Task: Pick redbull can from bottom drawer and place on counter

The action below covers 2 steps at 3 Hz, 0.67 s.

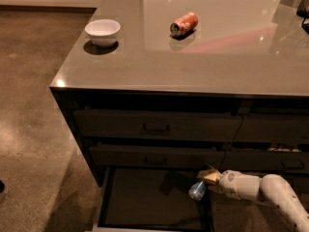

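Two cans in all: one orange-red can (184, 23) lying on its side toward twelve o'clock on the single counter (217, 66), and one redbull can (197, 190) down at five o'clock, clamped in the lone gripper (205, 181) of the one arm (270, 192). One white bowl (102, 32) sits at ten o'clock. Three drawers stack at six o'clock: two handled drawers (155, 128) closed, one bottom drawer (145, 197) pulled out.
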### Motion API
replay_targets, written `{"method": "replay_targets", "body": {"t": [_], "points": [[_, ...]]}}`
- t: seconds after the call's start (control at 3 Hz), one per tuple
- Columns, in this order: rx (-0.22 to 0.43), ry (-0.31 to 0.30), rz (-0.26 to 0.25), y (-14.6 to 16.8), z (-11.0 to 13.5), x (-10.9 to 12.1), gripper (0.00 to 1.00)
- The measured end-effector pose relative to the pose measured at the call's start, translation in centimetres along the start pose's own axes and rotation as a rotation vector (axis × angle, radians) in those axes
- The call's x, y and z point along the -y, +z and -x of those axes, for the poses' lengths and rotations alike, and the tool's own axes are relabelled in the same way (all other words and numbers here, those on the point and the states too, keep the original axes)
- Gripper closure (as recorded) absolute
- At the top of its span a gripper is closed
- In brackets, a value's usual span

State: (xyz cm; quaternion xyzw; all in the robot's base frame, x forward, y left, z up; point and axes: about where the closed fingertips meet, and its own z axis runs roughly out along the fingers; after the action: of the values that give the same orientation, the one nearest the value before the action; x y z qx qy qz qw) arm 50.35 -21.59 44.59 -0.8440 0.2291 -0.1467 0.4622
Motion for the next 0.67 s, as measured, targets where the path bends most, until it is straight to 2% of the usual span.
{"method": "replay_targets", "body": {"t": [0.33,0.67], "points": [[0.0,0.0,0.0,0.0,0.0,0.0,1.0],[0.028,-0.017,-0.078,-0.3,-0.2,3.0,1.0]]}}
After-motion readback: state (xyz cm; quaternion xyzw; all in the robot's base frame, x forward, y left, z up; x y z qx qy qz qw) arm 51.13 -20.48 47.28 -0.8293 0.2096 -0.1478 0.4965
